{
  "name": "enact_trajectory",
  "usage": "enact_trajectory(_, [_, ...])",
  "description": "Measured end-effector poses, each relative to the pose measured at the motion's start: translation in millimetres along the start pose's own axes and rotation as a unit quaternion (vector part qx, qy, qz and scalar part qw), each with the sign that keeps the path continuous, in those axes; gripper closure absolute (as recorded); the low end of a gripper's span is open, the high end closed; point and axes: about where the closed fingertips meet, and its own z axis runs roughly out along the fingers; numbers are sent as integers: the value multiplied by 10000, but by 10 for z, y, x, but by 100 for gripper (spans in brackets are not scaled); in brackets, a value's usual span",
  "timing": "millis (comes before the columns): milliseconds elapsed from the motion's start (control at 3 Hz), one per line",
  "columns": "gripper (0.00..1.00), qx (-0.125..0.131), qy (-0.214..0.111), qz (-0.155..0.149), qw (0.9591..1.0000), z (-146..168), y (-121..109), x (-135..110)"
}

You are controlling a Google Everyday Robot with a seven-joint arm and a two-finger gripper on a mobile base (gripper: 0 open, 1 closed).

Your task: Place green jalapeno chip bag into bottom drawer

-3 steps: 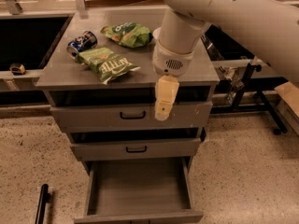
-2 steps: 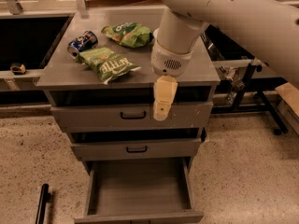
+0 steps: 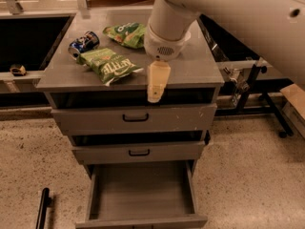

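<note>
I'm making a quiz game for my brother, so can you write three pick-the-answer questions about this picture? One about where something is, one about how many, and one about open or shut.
1. Where is the green jalapeno chip bag?
A. Inside a drawer
B. On the cabinet top
C. On the floor

2. How many green bags lie up there?
A. One
B. Two
C. Four

3. How is the bottom drawer?
A. Pulled open
B. Pushed shut
C. Taken right out

Answers:
1 B: it lies flat beside the soda can, left of the tool, which hangs at the top's front edge.
2 B: the Kettle one, and a brighter green bag behind it.
3 A: it sticks out toward the camera and its bare grey inside shows.
</note>
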Motion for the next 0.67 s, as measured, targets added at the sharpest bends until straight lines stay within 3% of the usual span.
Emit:
enact_trajectory(333, [0, 232, -290, -603, 9975, 124, -500, -386])
enact_trajectory(667, [0, 33, -682, -1242, 9899, 426, -834, -903])
